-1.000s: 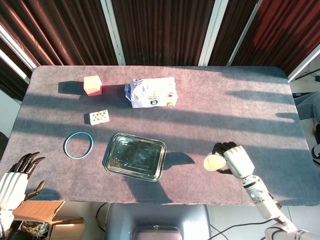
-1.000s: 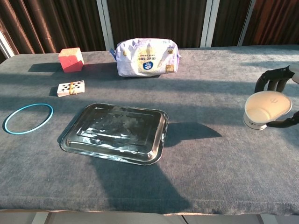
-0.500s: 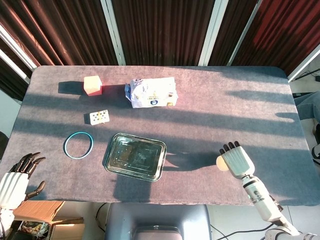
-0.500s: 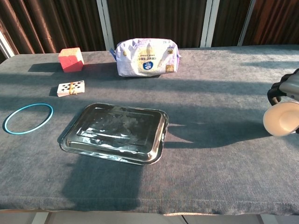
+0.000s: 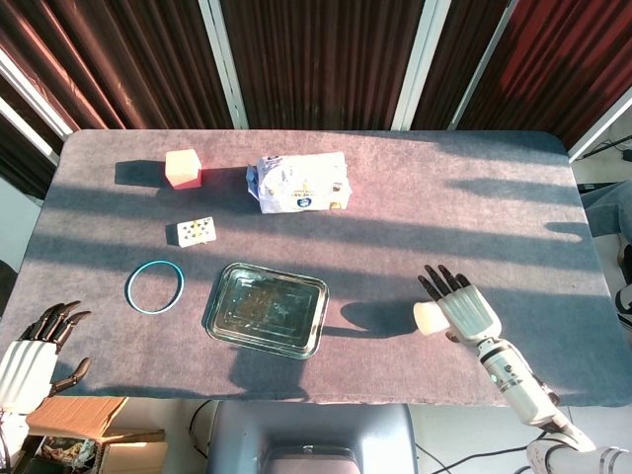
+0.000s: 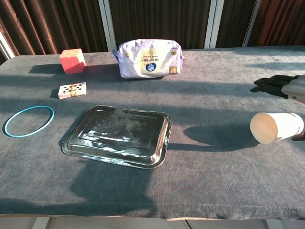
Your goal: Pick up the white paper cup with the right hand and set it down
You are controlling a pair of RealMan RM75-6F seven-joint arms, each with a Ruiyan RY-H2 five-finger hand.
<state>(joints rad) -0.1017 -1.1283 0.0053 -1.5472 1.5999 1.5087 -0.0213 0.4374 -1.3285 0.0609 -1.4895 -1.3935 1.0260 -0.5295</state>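
The white paper cup [image 5: 430,318] [image 6: 277,128] lies on its side near the table's right front, its mouth facing left toward the tray. My right hand [image 5: 465,307] is right beside it, fingers [image 6: 271,84] stretched out straight and spread above the cup, not wrapped around it. Whether the palm or thumb still touches the cup I cannot tell. My left hand [image 5: 36,346] hangs off the table's front left corner, fingers apart and holding nothing; the chest view does not show it.
A metal tray [image 5: 266,308] [image 6: 119,135] sits front centre, left of the cup. A blue ring [image 5: 154,285], a small card pack [image 5: 196,230], a pink block [image 5: 183,167] and a white-purple bag [image 5: 298,182] lie further left and back.
My right hand held the cup, set it down on the table, then straightened its fingers. The cup has gone from upright in the grip to lying on its side, in about the same place.
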